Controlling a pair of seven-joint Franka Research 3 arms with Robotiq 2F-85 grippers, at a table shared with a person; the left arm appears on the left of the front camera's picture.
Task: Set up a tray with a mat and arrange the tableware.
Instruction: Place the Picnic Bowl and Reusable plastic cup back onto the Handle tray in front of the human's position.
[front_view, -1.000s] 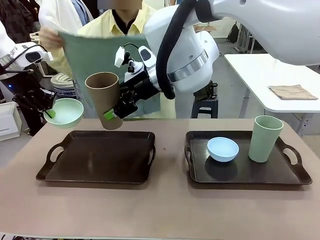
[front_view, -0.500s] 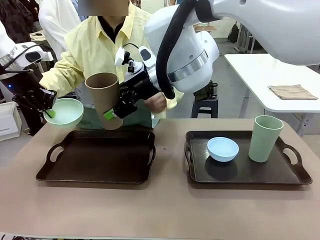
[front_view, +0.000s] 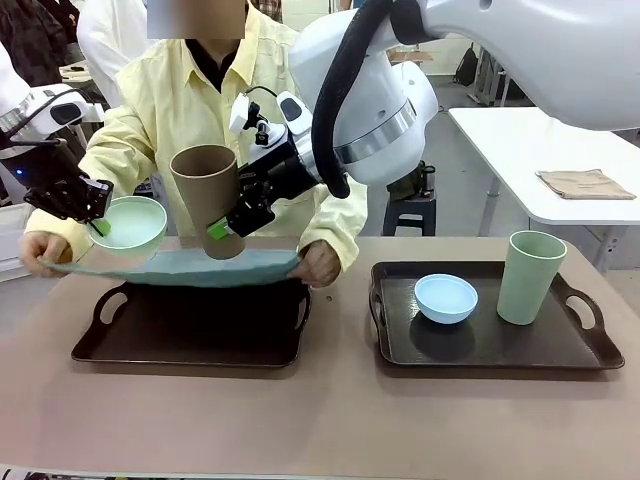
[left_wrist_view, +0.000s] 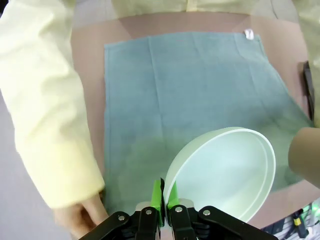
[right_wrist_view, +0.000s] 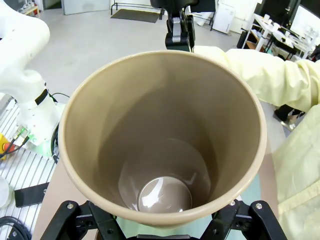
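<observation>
A brown table (front_view: 330, 420) is filling the bottom of the front view. At the middle left, the left gripper (front_view: 98, 228) is pinching the rim of the mint green bowl (front_view: 130, 222) up high. I think it is waiting so the mat can go down first. Below it, a person's one hand (front_view: 40, 250) and other hand (front_view: 320, 263) are holding the blue-green mat (front_view: 180, 268) flat just over the empty tray (front_view: 190, 360). Next, the right gripper (front_view: 222, 230) is squeezing the brown cup (front_view: 205, 195) near its bottom. At the right, a light blue bowl (front_view: 446, 298) and pale green cup (front_view: 530, 277) are sitting in the other tray (front_view: 500, 365). The left wrist view is showing the mat spread out from above. The right wrist view is showing the cup's empty inside.
</observation>
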